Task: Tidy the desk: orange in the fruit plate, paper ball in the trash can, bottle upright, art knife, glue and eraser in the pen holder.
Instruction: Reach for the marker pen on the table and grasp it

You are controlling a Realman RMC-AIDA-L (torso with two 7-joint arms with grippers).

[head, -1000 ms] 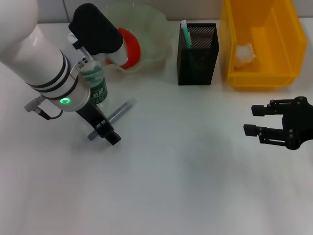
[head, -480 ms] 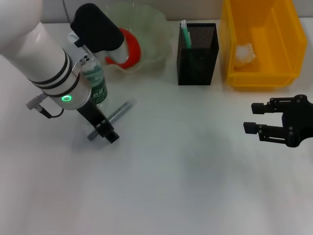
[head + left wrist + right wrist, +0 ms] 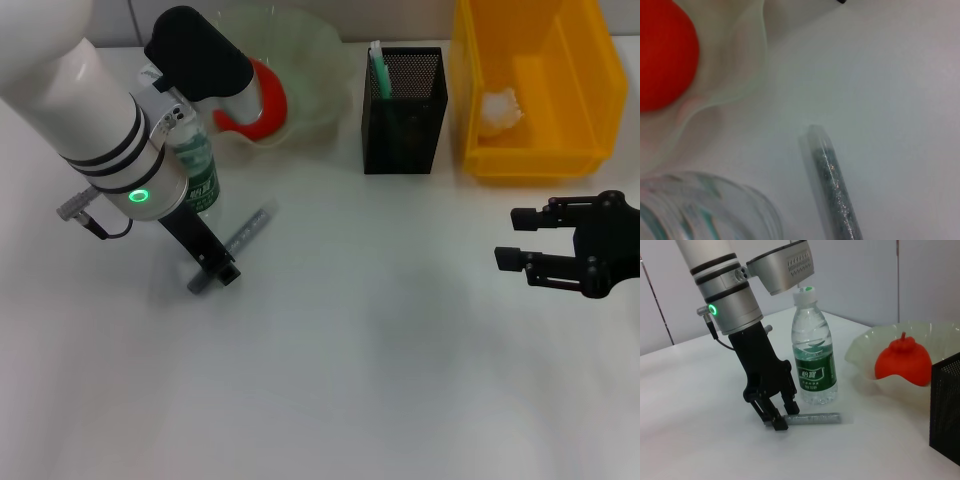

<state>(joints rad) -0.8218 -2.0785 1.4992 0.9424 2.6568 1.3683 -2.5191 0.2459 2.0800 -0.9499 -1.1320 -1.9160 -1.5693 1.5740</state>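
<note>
Desk: white desk, mostly bare near side.
Left gripper: down at grey stick's end, fingers straddling it; grip not confirmed, cannot tell.
Grey stick: flat on desk, near upright bottle; glue or art knife, unclear.
Right gripper: fingers spread, empty, near-right, idle.
Done, apparently: orange in fruit plate; paper ball in trash can.
Pen holder: contents largely hidden by mesh.

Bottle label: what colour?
Green with white print, on the bottle standing upright by the left claw; clearest in the right wrist view.
</note>
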